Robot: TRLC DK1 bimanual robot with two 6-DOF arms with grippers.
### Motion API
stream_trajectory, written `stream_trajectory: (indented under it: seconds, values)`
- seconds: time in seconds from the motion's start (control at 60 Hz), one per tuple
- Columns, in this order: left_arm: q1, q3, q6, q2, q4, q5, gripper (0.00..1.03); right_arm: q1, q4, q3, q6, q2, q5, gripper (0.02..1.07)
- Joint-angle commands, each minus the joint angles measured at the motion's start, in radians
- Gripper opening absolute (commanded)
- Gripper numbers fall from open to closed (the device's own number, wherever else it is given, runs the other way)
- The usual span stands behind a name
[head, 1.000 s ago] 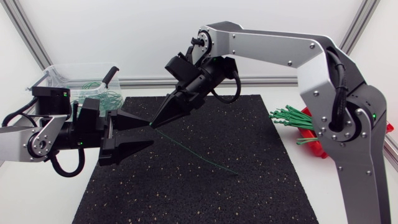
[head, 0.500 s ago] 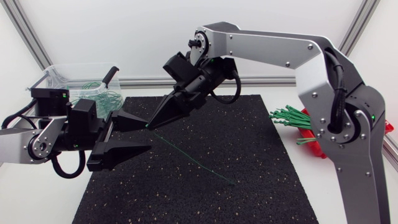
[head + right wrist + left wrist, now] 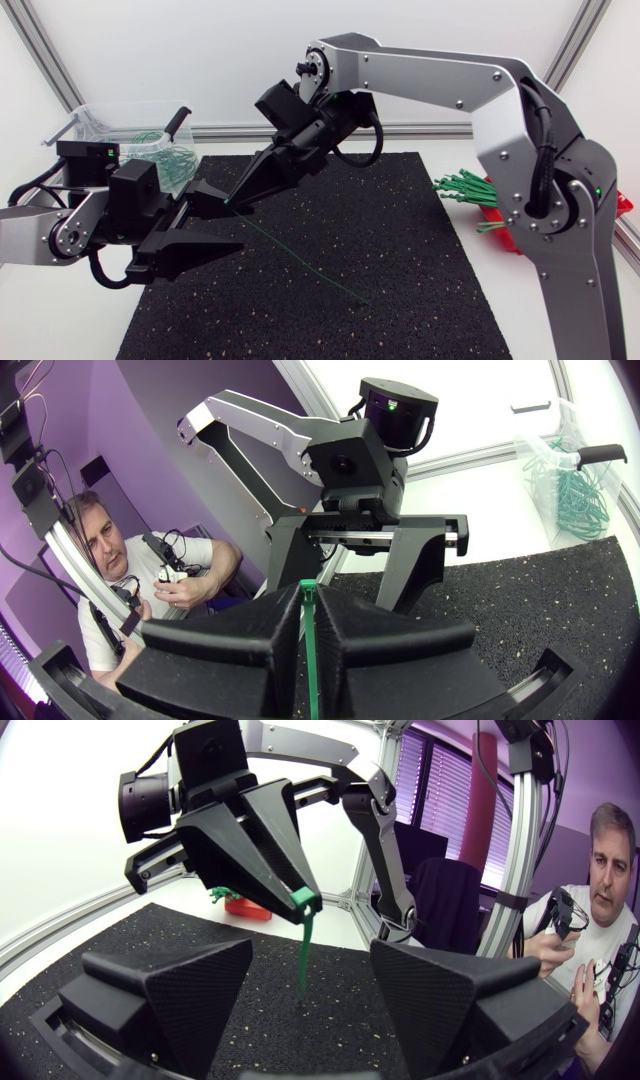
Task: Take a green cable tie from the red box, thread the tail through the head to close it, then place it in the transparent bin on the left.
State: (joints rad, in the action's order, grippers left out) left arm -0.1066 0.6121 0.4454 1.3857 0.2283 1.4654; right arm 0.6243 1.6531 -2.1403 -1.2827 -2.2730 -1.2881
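My right gripper hangs over the left part of the mat, shut on the head end of a green cable tie. The tail trails down and right onto the mat. In the right wrist view the tie stands pinched between the right gripper's fingers. My left gripper is open, with one finger on each side of the tie just below the right gripper's tip. The left wrist view shows the tie hanging between the left gripper's spread fingers, touching neither. The red box holds more green ties.
The transparent bin at the back left holds several closed green ties and has a black handle. A black speckled mat covers the middle of the table. The right arm's links arch over the mat's right side.
My left gripper has moved a little up and turned, bringing its fingers around the tie and slightly closer together. The right gripper has shifted a little left with the tie.
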Motion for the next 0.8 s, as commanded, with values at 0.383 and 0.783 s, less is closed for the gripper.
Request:
stream_trajectory:
  seconds: [0.383,0.783]
  values:
    - [0.016,-0.020,0.001,0.018,0.045,0.085,0.55,0.014,0.183,-0.086,-0.164,-0.079,-0.036,0.08]
    - [0.045,-0.028,0.004,0.049,0.072,0.111,0.36,0.023,0.194,-0.043,-0.185,-0.051,-0.040,0.08]
